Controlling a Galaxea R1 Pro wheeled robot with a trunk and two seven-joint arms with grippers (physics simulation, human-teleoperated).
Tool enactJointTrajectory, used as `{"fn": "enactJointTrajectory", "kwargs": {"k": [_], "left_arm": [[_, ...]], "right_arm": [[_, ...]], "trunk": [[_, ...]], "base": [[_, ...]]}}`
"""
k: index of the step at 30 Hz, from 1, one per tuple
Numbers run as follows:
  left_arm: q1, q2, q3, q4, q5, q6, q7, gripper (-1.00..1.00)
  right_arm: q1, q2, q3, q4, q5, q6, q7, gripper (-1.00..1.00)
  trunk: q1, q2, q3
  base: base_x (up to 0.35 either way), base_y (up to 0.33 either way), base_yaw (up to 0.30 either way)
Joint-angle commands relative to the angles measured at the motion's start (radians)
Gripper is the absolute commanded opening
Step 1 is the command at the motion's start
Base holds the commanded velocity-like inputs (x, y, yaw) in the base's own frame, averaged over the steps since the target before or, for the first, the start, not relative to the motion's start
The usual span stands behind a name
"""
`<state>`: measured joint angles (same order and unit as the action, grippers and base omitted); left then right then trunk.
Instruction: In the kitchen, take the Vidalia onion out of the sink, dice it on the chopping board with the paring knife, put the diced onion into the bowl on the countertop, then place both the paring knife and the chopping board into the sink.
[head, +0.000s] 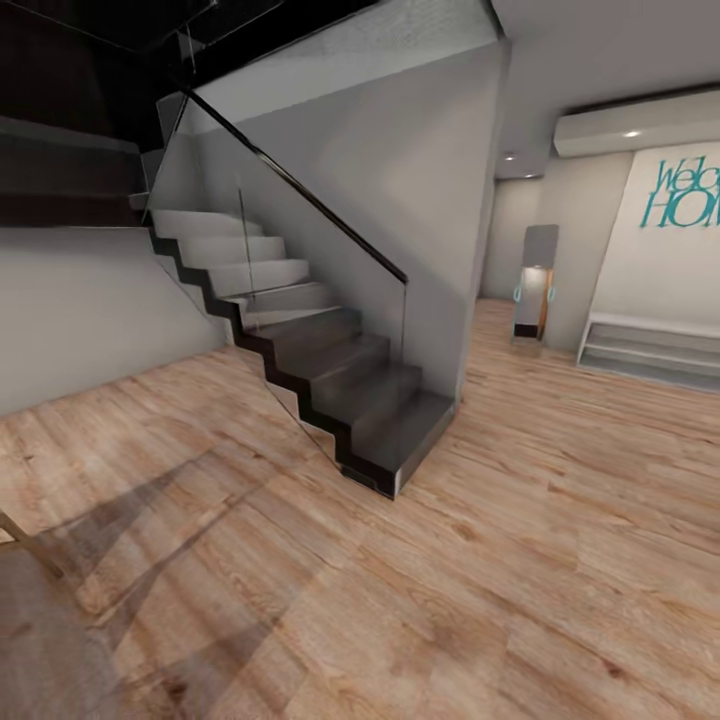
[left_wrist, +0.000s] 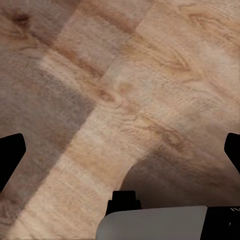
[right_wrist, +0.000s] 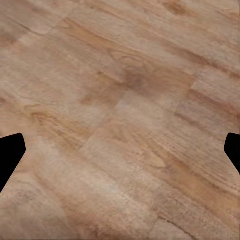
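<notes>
A grey staircase (head: 330, 370) with glass balustrade rises from light wood floor (head: 520, 560) beside pale grey walls (head: 90, 310).

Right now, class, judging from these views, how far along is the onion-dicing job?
Nothing looks done. The head view shows a grey staircase with glass balustrade on a light wood plank floor, not a kitchen. Both wrist views face that floor; the left gripper and right gripper are open, holding nothing. Every step is left.

Light wood plank floor (head: 520, 560) carries a dark-stepped staircase (head: 340, 380) and some grey shadows
</notes>
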<state>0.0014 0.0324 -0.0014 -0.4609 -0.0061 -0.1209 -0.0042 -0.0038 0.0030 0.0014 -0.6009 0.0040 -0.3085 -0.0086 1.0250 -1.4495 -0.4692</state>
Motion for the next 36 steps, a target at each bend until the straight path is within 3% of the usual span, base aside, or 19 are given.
{"fn": "enactJointTrajectory", "kwargs": {"k": [1,11,28,36], "left_arm": [[0.0,0.0,0.0,-0.001,-0.001,-0.002,0.0,1.0],[0.0,0.0,0.0,-0.001,-0.001,-0.002,0.0,1.0],[0.0,0.0,0.0,0.006,-0.001,-0.002,0.0,1.0],[0.0,0.001,0.003,0.007,0.0,-0.002,0.0,1.0]], "right_arm": [[0.0,0.0,0.0,0.001,0.0,-0.003,-0.001,1.0],[0.0,0.0,0.0,0.001,0.001,-0.003,-0.002,1.0],[0.001,0.0,0.001,0.001,-0.001,-0.003,-0.001,1.0],[0.0,0.0,0.0,0.001,0.0,-0.003,-0.001,1.0]], "trunk": [[0.0,0.0,-0.001],[0.0,0.0,-0.001],[0.0,0.0,-0.001],[0.0,0.0,-0.001]], "base": [[-0.005,-0.003,0.278],[-0.026,-0.001,0.278],[-0.282,0.0,0.278],[-0.049,0.0,0.278]]}}
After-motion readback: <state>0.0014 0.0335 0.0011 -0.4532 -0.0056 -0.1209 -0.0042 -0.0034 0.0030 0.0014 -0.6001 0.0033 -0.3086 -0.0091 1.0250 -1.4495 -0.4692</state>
